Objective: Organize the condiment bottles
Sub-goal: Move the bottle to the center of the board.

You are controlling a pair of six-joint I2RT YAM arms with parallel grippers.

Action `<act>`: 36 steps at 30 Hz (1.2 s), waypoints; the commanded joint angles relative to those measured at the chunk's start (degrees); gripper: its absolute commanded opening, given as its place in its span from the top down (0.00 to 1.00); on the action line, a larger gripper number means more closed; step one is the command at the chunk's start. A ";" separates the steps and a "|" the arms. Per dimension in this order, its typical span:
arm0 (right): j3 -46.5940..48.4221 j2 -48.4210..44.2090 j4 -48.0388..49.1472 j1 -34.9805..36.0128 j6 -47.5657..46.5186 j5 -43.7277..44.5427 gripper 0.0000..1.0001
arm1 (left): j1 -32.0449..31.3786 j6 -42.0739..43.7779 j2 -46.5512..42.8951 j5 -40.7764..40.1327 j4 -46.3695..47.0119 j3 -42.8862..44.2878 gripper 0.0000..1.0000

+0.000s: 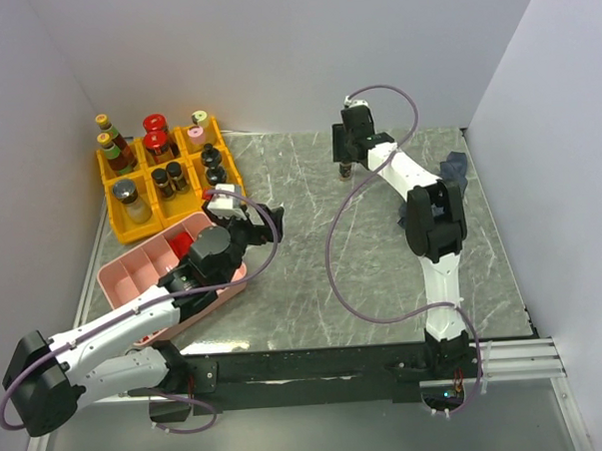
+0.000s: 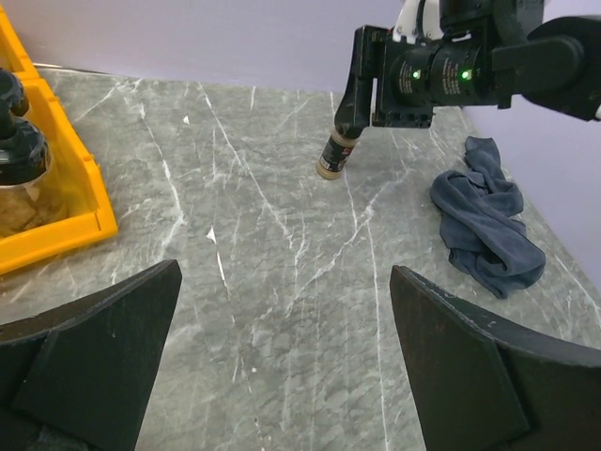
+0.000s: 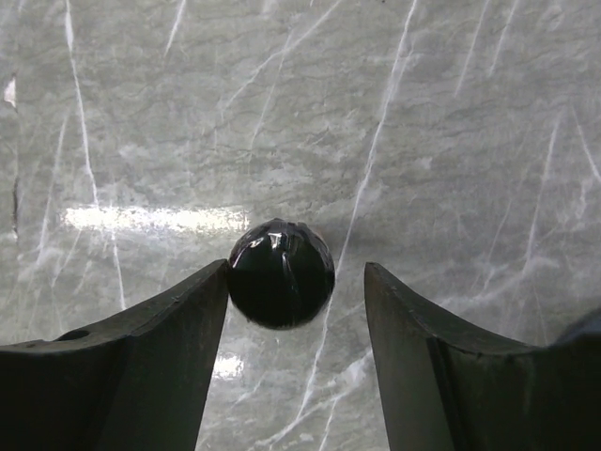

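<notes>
A small black-capped condiment bottle (image 2: 335, 155) stands alone on the marble table at the far middle. My right gripper (image 1: 346, 162) hangs straight over it, open. In the right wrist view the black cap (image 3: 282, 272) sits between the fingers of the right gripper (image 3: 296, 268): the left finger touches it and the right finger stands off by a gap. The other condiment bottles (image 1: 158, 152) stand in the yellow bins (image 1: 121, 233) at the far left. My left gripper (image 1: 245, 210) is wide open and empty beside the bins, seen over bare table in the left wrist view (image 2: 285, 272).
A pink divided tray (image 1: 114, 284) with red blocks lies under the left arm. A dark blue-grey cloth (image 2: 488, 216) is crumpled at the far right, near the right arm's elbow. White walls close in the table on three sides.
</notes>
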 commanded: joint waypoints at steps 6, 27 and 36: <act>4.51 2.81 4.38 -0.62 -1.32 -0.70 0.41 | -0.64 0.86 -2.89 -3.21 3.16 -1.15 0.01; -25.34 -18.10 12.64 11.58 2.71 1.76 0.62 | -1.26 -1.77 -9.30 -12.09 4.48 -4.93 0.01; -39.94 -31.19 15.63 25.38 7.20 4.57 0.63 | -1.34 -1.95 -10.71 -13.24 5.35 -5.89 0.01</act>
